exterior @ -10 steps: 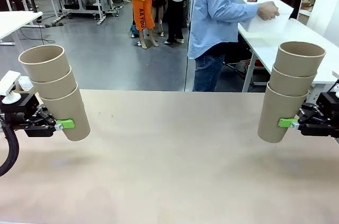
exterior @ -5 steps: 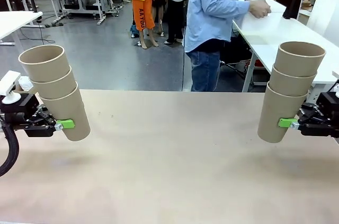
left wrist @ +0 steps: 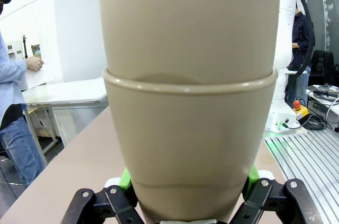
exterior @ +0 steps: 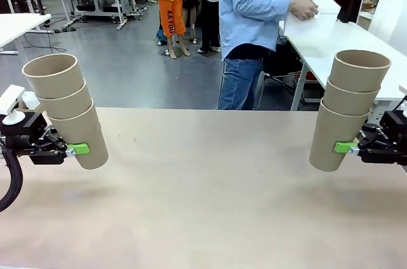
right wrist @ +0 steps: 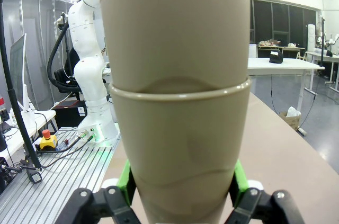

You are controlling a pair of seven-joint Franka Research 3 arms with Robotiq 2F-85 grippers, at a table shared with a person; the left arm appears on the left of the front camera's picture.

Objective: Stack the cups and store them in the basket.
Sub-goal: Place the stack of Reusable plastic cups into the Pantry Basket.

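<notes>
A stack of three tan cups (exterior: 67, 110) hangs tilted over the table's left side, with my left gripper (exterior: 86, 148) shut on the lowest cup. In the left wrist view that cup stack (left wrist: 190, 75) rises between green pads (left wrist: 125, 178). On the right, a second stack of three cups (exterior: 348, 107) is held the same way by my right gripper (exterior: 334, 147), shut on its bottom cup. The right wrist view has this stack (right wrist: 177, 86) close up. Behind the table a person (exterior: 251, 21) in a blue shirt holds the white basket (exterior: 311, 22) in both hands.
The tan table (exterior: 210, 193) stretches bare between the two stacks. A white table (exterior: 356, 40) stands at the back right beside the person. More desks and people stand farther off on the grey floor.
Both arms and their cup stacks have stayed still. The person has stepped left and lifted the white basket off the back-right table.
</notes>
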